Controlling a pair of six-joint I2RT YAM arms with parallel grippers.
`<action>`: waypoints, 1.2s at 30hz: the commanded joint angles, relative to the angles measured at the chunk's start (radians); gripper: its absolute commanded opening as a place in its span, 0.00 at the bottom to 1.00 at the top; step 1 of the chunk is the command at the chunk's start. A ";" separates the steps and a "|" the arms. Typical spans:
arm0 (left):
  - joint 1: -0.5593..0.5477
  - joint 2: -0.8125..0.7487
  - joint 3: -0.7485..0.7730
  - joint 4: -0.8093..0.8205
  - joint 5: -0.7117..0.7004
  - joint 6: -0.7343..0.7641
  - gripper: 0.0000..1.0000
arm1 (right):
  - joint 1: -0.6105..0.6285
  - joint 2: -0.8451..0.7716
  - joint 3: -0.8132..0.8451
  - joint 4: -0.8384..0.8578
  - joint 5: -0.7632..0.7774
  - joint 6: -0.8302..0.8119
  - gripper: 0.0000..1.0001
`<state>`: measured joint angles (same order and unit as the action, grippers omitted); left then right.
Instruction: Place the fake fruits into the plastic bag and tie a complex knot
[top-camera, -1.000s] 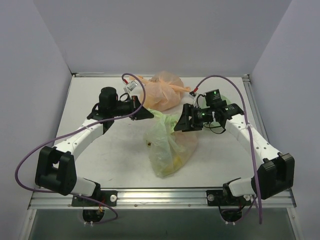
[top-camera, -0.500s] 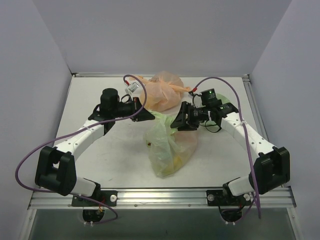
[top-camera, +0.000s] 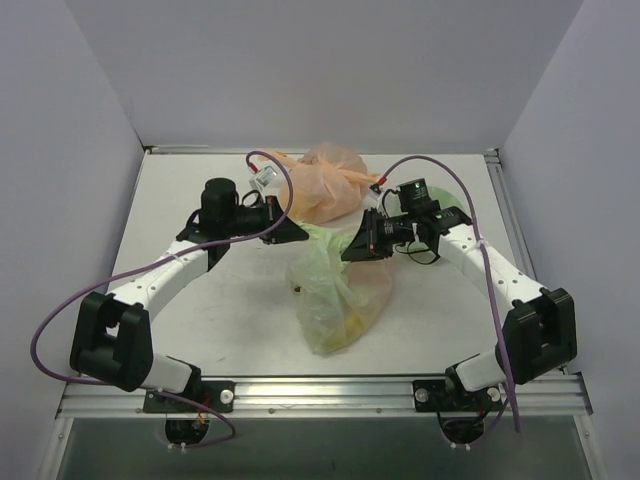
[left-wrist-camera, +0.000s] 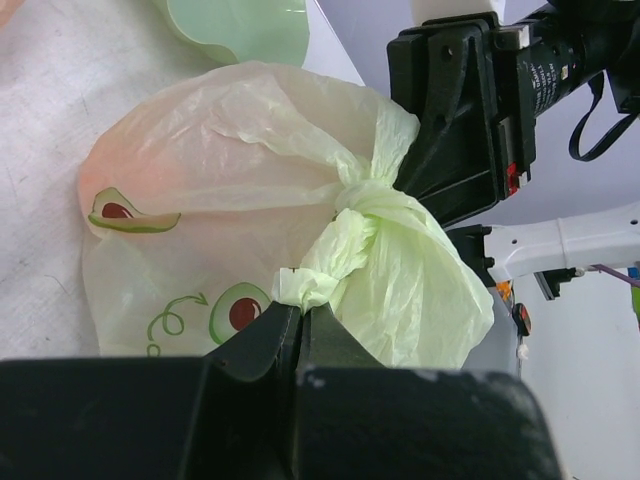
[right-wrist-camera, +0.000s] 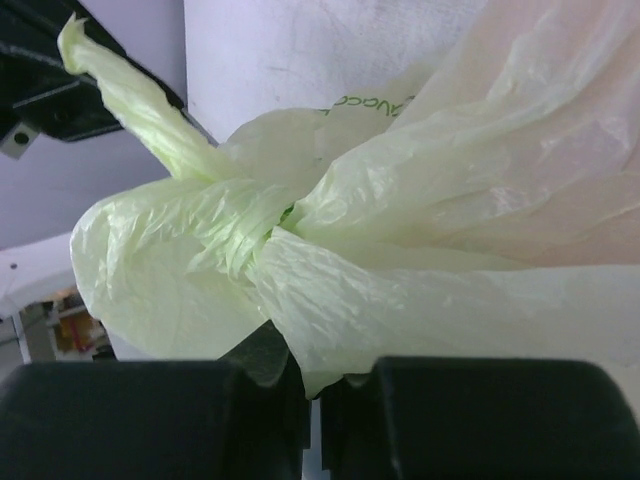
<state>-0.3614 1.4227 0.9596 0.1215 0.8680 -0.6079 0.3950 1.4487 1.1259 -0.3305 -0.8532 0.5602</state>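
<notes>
The pale green plastic bag (top-camera: 335, 295) lies mid-table, its handles twisted into a knot (left-wrist-camera: 365, 200) at the far end. The fake fruits show only as dim yellow (top-camera: 350, 322) and orange tints through the plastic. My left gripper (top-camera: 298, 232) sits left of the knot. In the left wrist view the gripper (left-wrist-camera: 298, 308) is shut on a twisted handle end (left-wrist-camera: 320, 265). My right gripper (top-camera: 350, 248) sits right of the knot. In its own view this gripper (right-wrist-camera: 318, 385) is shut on a fold of the bag (right-wrist-camera: 380, 310) beside the knot (right-wrist-camera: 255, 235).
A peach-orange knotted bag (top-camera: 325, 180) lies just behind both grippers. A pale green wavy-edged dish (top-camera: 452, 215) sits behind the right arm and also shows in the left wrist view as the dish (left-wrist-camera: 240, 25). Grey walls close in the table on three sides.
The right gripper moved left to the bag's knot and closed on the bag's plastic. The left gripper stayed shut on its handle end, unmoved.
</notes>
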 joint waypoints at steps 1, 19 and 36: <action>0.025 -0.027 0.011 0.003 -0.018 0.036 0.00 | -0.039 -0.056 -0.041 0.036 -0.104 -0.132 0.00; 0.058 0.002 0.008 -0.210 -0.104 0.226 0.00 | -0.107 -0.017 -0.218 1.201 -0.463 0.443 0.00; 0.153 -0.057 -0.044 -0.237 -0.107 0.364 0.00 | -0.105 0.163 -0.216 2.001 -0.555 1.057 0.00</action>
<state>-0.2729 1.3647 0.9489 -0.0898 0.8310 -0.3176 0.3210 1.5951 0.8246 1.1667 -1.3182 1.3914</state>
